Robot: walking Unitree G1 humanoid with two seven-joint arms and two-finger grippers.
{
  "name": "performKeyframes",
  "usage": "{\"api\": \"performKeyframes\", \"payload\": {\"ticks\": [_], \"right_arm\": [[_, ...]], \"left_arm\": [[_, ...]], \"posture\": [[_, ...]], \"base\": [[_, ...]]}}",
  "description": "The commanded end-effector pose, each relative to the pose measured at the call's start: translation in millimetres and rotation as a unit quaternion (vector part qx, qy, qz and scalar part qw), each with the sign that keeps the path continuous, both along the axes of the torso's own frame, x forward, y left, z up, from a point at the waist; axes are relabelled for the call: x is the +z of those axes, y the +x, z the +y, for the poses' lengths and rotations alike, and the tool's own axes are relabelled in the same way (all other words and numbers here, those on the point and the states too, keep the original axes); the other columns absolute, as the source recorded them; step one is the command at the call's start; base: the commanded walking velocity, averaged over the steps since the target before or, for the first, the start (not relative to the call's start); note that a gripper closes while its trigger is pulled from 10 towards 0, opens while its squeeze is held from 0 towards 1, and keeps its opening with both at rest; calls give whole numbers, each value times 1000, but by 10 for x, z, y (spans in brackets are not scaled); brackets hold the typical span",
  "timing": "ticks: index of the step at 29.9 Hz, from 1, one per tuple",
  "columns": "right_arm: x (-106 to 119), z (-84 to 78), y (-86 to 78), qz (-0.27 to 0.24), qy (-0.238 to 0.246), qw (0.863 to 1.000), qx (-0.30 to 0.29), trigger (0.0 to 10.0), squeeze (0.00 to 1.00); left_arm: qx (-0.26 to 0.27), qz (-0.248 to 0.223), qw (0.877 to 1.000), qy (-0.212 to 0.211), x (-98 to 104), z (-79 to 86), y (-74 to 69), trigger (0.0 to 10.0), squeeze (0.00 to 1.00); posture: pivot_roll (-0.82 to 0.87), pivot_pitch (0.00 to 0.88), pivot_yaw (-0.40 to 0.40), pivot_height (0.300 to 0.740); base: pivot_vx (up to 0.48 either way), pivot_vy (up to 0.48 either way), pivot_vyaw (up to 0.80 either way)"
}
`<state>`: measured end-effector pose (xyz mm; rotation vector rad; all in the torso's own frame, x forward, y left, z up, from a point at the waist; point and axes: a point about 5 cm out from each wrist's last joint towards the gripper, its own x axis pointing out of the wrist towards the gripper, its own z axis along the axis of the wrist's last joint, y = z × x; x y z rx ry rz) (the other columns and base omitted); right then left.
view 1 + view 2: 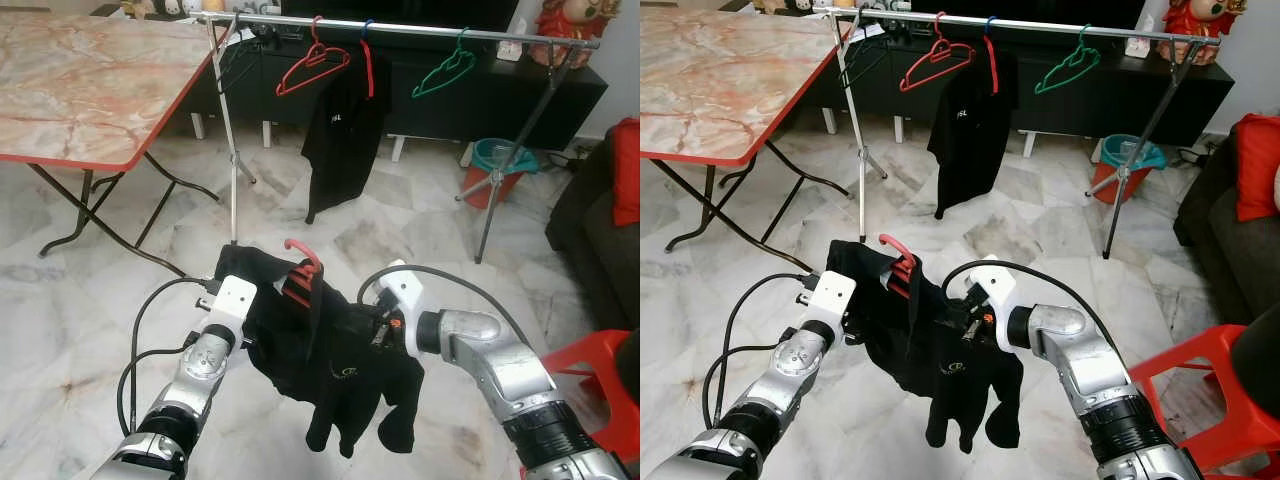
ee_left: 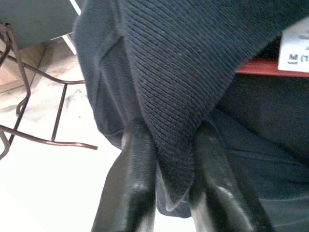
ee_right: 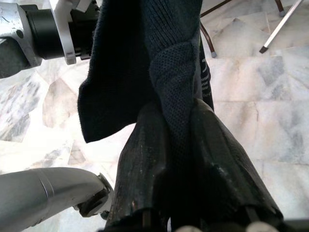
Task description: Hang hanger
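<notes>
Two end effectors of mine, left (image 2: 166,193) and right (image 3: 181,159), each clamped on the black knitted shirt (image 1: 330,350) between them, its red plastic hanger (image 1: 302,270) above.

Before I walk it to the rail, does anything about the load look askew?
Yes. The black shirt sits bunched and lopsided on the red hanger: its bulk sags low toward the right gripper, sleeves dangling. The left gripper pinches the collar fabric rather than the hanger. The rail itself looks orderly.
</notes>
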<state>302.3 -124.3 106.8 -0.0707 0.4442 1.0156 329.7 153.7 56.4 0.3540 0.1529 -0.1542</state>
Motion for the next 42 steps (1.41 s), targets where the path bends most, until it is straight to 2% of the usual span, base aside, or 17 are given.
{"api": "performKeyframes", "payload": {"ticks": [1,13,16,25,31,34,36,40,41,42], "right_arm": [[70,23,-28,-18,0,1000,16,10000,0],[-49,-113,-108,-6,-35,999,18,10000,0],[-116,-209,-146,-4,-73,997,23,10000,0],[-179,-363,-208,4,-110,994,28,10000,0],[-144,-516,-224,-1,-127,992,23,10000,0],[-95,-570,-237,-4,-124,992,26,10000,0],[-24,-618,-234,-13,-113,993,24,10000,0],[16,-649,-242,-15,-105,994,29,10000,0],[43,-644,-336,-7,-95,993,71,10000,0],[47,-641,-362,-2,-92,992,81,10000,0]], "left_arm": [[5,-8,1000,-3,40,16,29,0,0],[31,-25,999,-8,95,117,49,0,0],[52,-43,998,-13,169,192,78,0,0],[105,-57,993,-21,257,333,129,0,0],[115,-17,993,4,136,389,94,0,0],[119,21,993,17,24,421,47,0,0],[110,63,991,28,-105,428,-15,0,0],[110,86,990,35,-174,428,-51,0,0],[118,82,989,29,-174,430,-54,0,0],[119,81,989,29,-171,429,-52,0,0]], "posture": [[11,93,-88,740],[10,91,-85,740],[7,90,-84,740],[6,84,-79,740],[0,86,-79,740],[0,89,-80,740],[0,95,-80,740],[-2,97,-81,740],[-1,98,-82,740],[-1,98,-82,740]], "base": [[0,0,0],[0,0,0],[0,0,0],[0,0,0],[0,0,0],[0,0,0],[0,0,0],[0,0,0],[0,0,0],[0,0,0]]}}
